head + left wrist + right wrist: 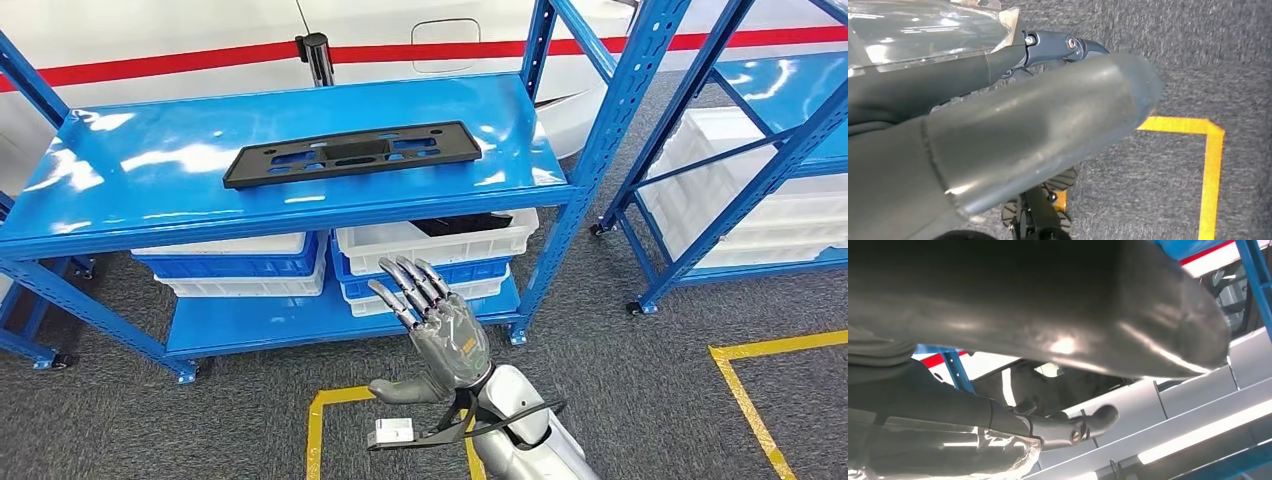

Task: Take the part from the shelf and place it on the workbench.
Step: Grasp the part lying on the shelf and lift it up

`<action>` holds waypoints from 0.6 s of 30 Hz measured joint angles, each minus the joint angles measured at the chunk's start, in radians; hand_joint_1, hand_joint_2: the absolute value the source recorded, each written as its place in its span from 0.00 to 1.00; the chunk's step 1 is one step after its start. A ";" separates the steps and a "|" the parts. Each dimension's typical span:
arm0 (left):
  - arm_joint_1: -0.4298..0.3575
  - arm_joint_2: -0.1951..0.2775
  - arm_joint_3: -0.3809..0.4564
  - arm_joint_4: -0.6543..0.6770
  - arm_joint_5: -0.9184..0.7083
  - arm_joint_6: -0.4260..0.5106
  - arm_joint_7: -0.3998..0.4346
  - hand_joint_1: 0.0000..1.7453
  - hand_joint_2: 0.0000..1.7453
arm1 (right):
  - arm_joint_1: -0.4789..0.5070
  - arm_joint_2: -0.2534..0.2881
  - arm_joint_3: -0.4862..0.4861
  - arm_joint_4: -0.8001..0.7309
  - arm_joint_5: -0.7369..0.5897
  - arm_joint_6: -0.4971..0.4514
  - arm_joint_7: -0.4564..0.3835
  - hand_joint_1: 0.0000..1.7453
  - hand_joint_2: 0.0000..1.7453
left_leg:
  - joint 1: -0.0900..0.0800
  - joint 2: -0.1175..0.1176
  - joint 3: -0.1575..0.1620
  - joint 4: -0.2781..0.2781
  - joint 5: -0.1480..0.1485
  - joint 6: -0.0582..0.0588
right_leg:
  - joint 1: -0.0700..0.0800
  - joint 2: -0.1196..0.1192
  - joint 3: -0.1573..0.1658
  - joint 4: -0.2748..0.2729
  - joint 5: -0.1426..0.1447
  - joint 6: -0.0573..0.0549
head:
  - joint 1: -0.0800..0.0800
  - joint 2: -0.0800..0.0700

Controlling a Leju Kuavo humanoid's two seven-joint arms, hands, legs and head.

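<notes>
- The part (352,154), a long flat black plastic panel with cut-outs, is lying flat on the top board of the blue shelf (120,200), slightly angled, near the middle and close to the front edge.
- Nothing is touching it; it is sitting free, which should be leaving its long edges open for a grasp.
- The right robot hand (432,318) is hovering in front of the shelf, below the level of the top board, fingers spread and pointing up towards the part, holding nothing.
- That raised, spread pose looks like a reach being set up, though the hand is well apart from the part.
- The left robot hand (1013,140) is hanging low over the grey carpet beside a yellow floor line (1210,175); its thumb is blocking the wrist view, so I cannot tell whether its fingers are spread or closed.
- White bins (430,245) are sitting on blue ones on the lower board, directly behind the right hand, one with something dark inside.
- Judging the task: it is at its very start, the part not yet lifted.
</notes>
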 joint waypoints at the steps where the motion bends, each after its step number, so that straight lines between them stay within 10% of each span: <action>1: 0.000 0.000 0.000 0.001 0.000 0.000 0.000 0.00 0.00 | 0.000 0.001 0.000 -0.001 0.000 0.001 0.000 0.00 0.00 | 0.002 0.004 -0.019 0.043 -0.026 -0.005 | -0.003 -0.006 0.003 -0.003 0.000 -0.007 | -0.003 0.000; 5: 0.002 -0.001 0.001 0.002 -0.001 0.001 0.000 0.00 0.00 | 0.002 0.001 0.000 -0.001 0.002 0.003 -0.001 0.00 0.00 | 0.008 0.017 -0.135 0.264 -0.115 -0.021 | 0.001 -0.031 0.006 -0.003 -0.005 -0.016 | -0.008 0.000; 11: -0.002 0.000 0.007 0.003 -0.001 0.001 -0.001 0.00 0.00 | -0.001 0.004 0.000 -0.001 0.004 0.006 -0.003 0.00 0.00 | 0.002 0.081 -0.003 -0.020 0.029 -0.006 | 0.012 -0.070 0.022 -0.002 -0.019 0.000 | -0.009 0.000; 15: -0.002 -0.001 0.013 0.003 -0.001 0.001 -0.003 0.00 0.00 | -0.005 0.008 0.000 -0.001 0.006 0.009 -0.003 0.00 0.00 | -0.001 0.045 0.000 -0.033 0.038 0.023 | 0.014 -0.075 0.020 0.016 -0.037 0.019 | -0.005 0.000; 18: -0.004 -0.002 0.014 0.003 -0.002 0.001 -0.004 0.00 0.00 | -0.004 0.005 0.000 0.000 0.006 0.012 -0.003 0.00 0.00 | 0.002 0.014 0.004 -0.041 0.046 0.038 | 0.010 -0.026 -0.057 0.184 -0.115 0.008 | 0.001 0.000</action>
